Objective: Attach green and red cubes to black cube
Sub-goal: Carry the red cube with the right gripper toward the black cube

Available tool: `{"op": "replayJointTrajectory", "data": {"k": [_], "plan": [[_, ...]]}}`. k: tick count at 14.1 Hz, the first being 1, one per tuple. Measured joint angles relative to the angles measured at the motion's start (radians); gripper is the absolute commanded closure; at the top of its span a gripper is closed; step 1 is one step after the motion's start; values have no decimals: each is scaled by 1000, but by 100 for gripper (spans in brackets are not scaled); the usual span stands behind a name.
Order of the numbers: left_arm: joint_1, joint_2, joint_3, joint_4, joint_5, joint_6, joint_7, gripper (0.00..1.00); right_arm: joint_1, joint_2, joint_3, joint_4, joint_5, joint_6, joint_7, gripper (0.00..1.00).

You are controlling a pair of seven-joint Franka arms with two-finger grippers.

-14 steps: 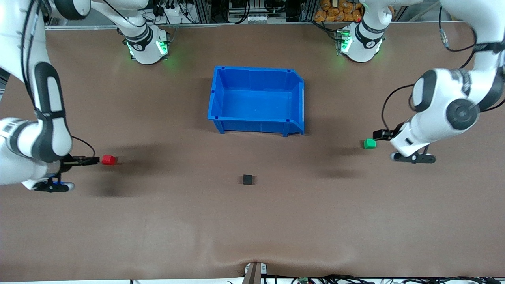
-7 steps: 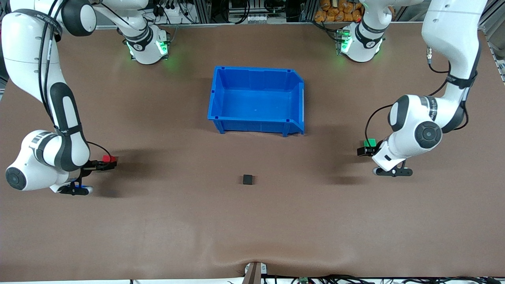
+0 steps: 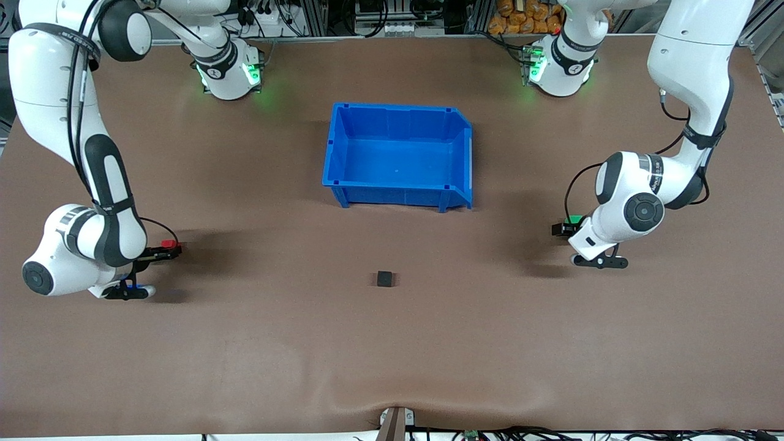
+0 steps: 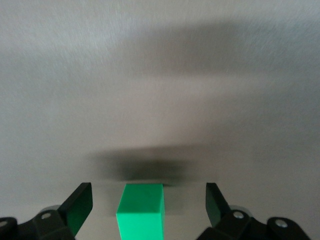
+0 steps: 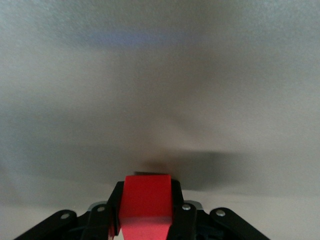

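Table (image 3: 392, 343): brown, with both arm bases along its upper edge.
Blue bin (image 3: 399, 193): open-topped, about midway between the two arm ends of the table.
Black cube (image 3: 384, 278): alone on the table, nearer the front camera than the bin, well apart from both coloured cubes.
Red cube (image 3: 170, 244): toward the right arm's end of the table, at the tip of the right pincer (image 3: 164, 251).
Green cube (image 3: 574, 219): toward the left arm's end of the table, partly hidden, at the left pincer (image 3: 562, 229).
Arms: both bent low, wrists close to the table.
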Motion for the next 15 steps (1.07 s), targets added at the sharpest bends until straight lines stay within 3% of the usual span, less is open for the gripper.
{"op": "replayJointTrajectory", "data": {"k": [3, 6, 10, 13, 14, 15], "plan": [[0, 1, 0, -34, 1, 0, -30, 0, 4, -1, 25, 52, 62, -23, 232, 100], [2, 7, 0, -38, 1, 8, -41, 0, 27, -1, 71, 99, 239, -54, 498, 100], [15, 7, 1, -34, 1, 12, -41, 0, 160, -1, 89, 128, 367, -9, 943, 100], [23, 8, 1, -35, 1, 12, -41, 34, 304, 0, 92, 135, 432, 157, 1296, 100], [26, 9, 1, -36, 1, 12, -41, 60, 349, 3, 92, 135, 459, 211, 1394, 100], [27, 10, 1, -37, 1, 11, -45, 98, 391, 10, 93, 135, 492, 261, 1477, 100]]}}
